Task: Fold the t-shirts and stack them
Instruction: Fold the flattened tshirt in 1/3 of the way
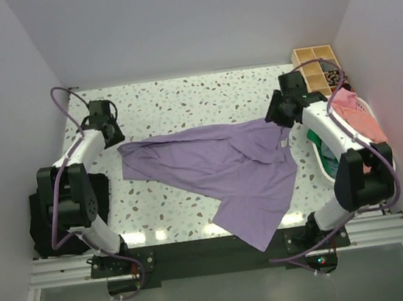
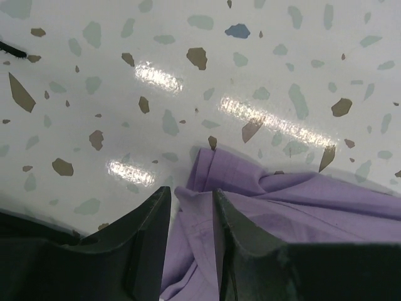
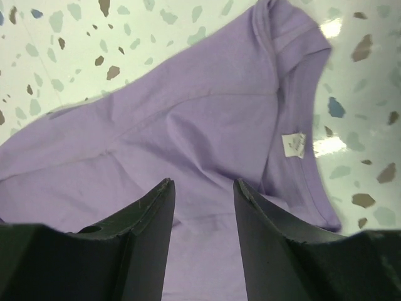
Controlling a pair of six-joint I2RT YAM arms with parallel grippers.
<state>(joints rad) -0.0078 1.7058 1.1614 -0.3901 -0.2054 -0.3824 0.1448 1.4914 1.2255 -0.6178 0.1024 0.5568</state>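
The purple shirt [image 1: 218, 167] lies crumpled across the counter [image 1: 180, 98] between the arms. One end trails toward the near edge, and the body is twisted into a band at the left. The pink shirt [image 1: 357, 119] and green shirt [image 1: 328, 154] wait in the basket [image 1: 316, 152] on the right. The left hand [image 2: 191, 191] is narrow, holds nothing and hovers above the shirt's left end. The right hand [image 3: 203, 183] is wide, holds nothing and hovers over the cloth near the collar. The step looks like spreading the shirt flat before any fold. To do it well, the right hand should probably close on a single layer at the shoulder seam rather than on bunched cloth. Both hands can then draw apart evenly, staying low so the twist opens out, and pull the trailing end back onto the counter. The only label is a small white tag [image 3: 293, 144] inside the collar; its print is too small to read. No brand shows.
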